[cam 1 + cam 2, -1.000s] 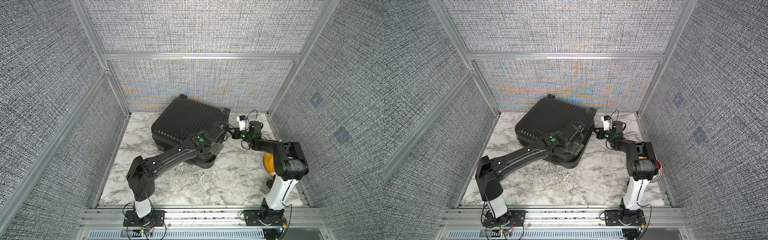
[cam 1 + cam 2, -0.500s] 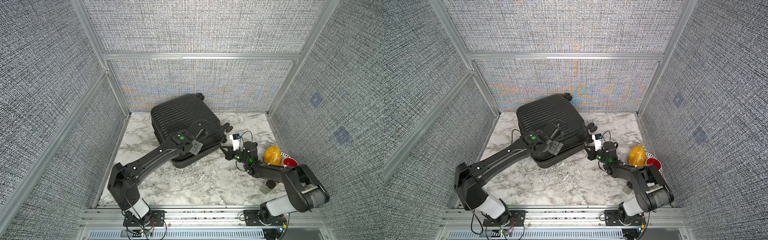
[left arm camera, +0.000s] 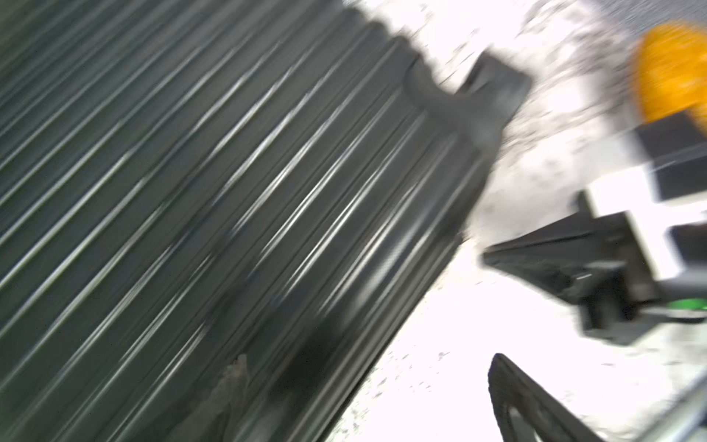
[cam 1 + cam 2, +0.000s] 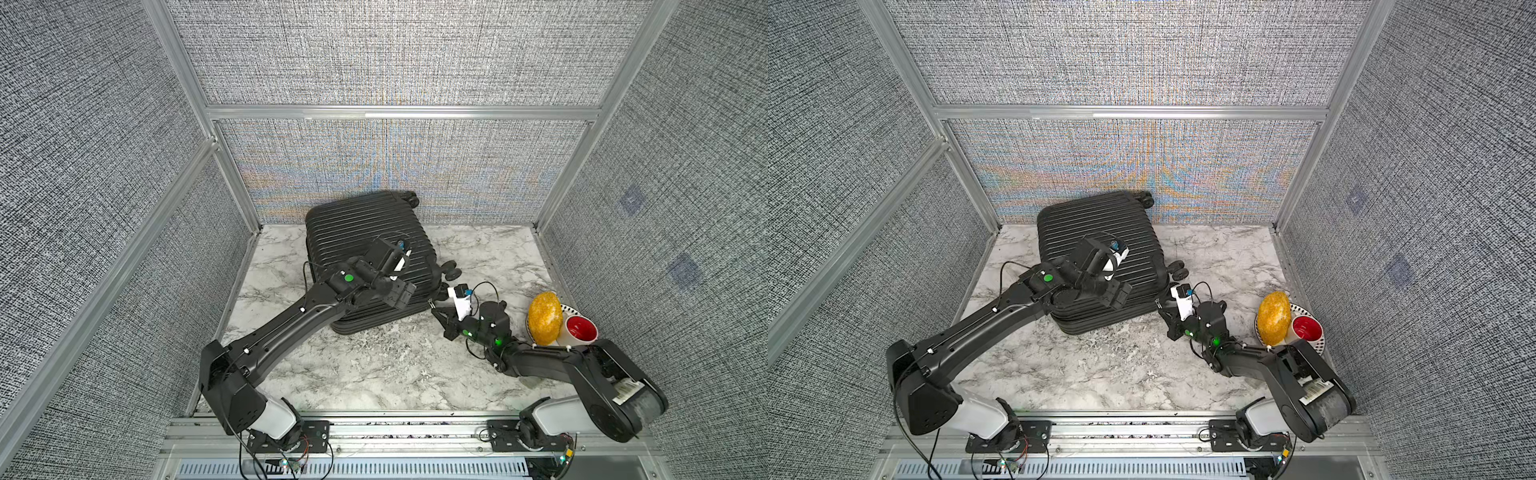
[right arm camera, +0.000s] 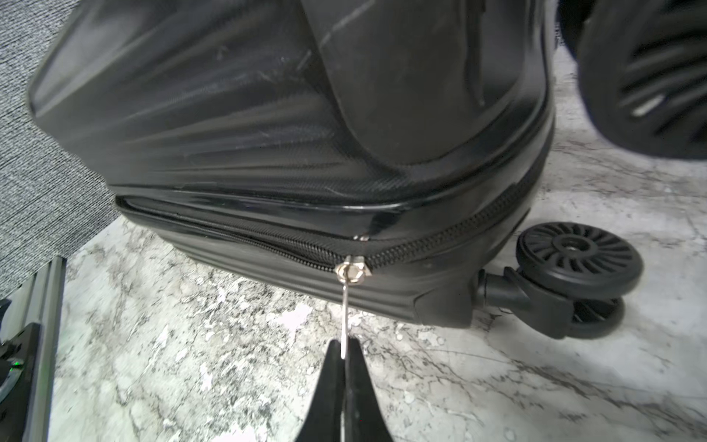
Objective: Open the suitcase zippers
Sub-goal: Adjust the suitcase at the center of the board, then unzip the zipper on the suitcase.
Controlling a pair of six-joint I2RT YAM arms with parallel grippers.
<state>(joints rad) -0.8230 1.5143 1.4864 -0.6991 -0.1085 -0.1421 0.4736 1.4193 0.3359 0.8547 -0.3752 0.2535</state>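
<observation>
The suitcase (image 4: 365, 232) is black, ribbed; zip pull (image 5: 350, 272) silver; table (image 4: 374, 374) grey-veined white marble; cup (image 4: 579, 328) red; plate (image 4: 568, 309) perhaps dotted.

Suitcase (image 3: 199, 183) motion-blurred, cropped in left wrist view.

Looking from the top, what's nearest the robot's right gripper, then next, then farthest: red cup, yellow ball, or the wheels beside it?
1. Wheels, beside the right gripper, at the suitcase corner.
2. Yellow ball, farther to its right.
3. Red cup, past the ball, farthest right.
</observation>
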